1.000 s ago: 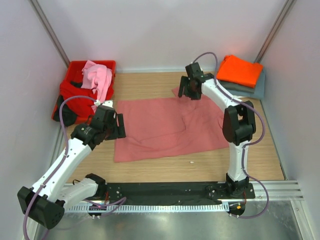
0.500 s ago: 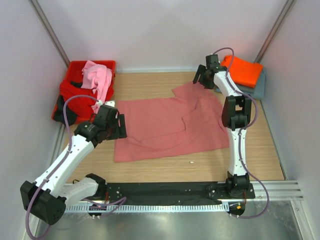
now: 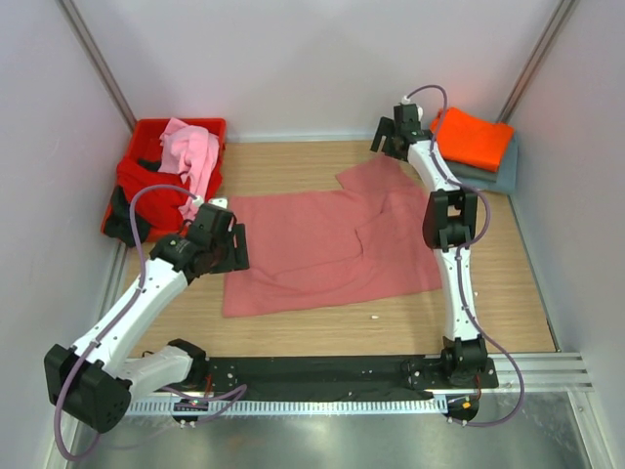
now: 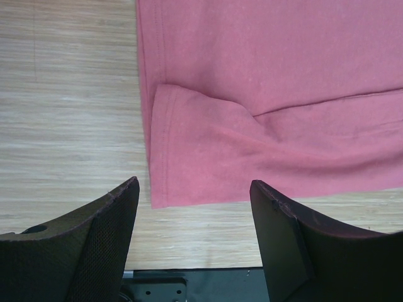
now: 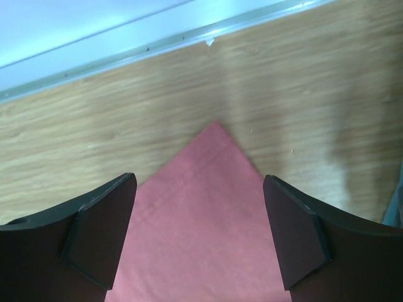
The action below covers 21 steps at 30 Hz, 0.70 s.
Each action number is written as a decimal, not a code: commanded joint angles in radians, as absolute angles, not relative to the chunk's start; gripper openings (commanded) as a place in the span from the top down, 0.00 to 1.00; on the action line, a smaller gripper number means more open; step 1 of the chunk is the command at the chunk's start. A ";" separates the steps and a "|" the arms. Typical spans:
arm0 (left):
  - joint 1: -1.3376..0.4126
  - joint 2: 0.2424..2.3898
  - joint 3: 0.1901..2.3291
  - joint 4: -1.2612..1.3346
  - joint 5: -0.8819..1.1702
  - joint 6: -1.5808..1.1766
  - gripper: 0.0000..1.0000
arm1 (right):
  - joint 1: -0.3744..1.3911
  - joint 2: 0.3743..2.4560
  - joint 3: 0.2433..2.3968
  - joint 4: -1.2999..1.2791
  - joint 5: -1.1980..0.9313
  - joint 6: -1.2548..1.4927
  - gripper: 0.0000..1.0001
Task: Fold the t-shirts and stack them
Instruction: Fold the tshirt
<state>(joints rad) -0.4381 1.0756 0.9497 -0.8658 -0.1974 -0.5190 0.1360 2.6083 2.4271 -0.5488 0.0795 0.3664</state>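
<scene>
A dusty salmon-pink t-shirt [image 3: 332, 244] lies spread on the wooden table, one sleeve pointing to the back right. My left gripper [image 3: 227, 249] is open and empty above the shirt's left edge; the left wrist view shows a folded sleeve corner [image 4: 201, 154] between its fingers. My right gripper [image 3: 391, 137] is open and empty over the back sleeve's pointed tip [image 5: 214, 189]. A folded orange t-shirt [image 3: 474, 137] lies on a folded grey-blue one [image 3: 493, 174] at the back right. A light pink shirt [image 3: 190, 151] and a red one [image 3: 146, 186] hang out of the crate.
A red plastic crate [image 3: 210, 127] stands at the back left. Pale walls close in the table on three sides. A black base rail [image 3: 322, 373] runs along the near edge. A small white speck [image 3: 373, 318] lies on the wood.
My right gripper moved off the back sleeve, swung right toward the orange stack, then came back a little left. The sleeve now lies flat, uncovered. My left arm barely moved.
</scene>
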 commanded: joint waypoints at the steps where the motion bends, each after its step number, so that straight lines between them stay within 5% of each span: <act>1: -0.434 1.081 0.951 -0.850 -0.184 -0.511 0.28 | 0.152 2.661 2.506 -0.497 0.164 0.321 0.11; 9: -0.433 1.085 0.951 -0.851 -0.190 -0.512 0.28 | 0.178 2.746 2.585 -0.506 0.261 0.279 0.13; 17: -0.433 1.080 0.951 -0.853 -0.190 -0.512 0.28 | 0.207 2.758 2.588 -0.561 0.252 0.255 0.41; 21: -0.433 1.077 0.951 -0.854 -0.196 -0.512 0.28 | 0.204 2.757 2.562 -0.551 0.258 0.252 0.73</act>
<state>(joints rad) -0.4377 1.0828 0.9497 -0.8658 -0.1974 -0.5186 0.1955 2.7499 2.5618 -0.5312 0.2497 0.2577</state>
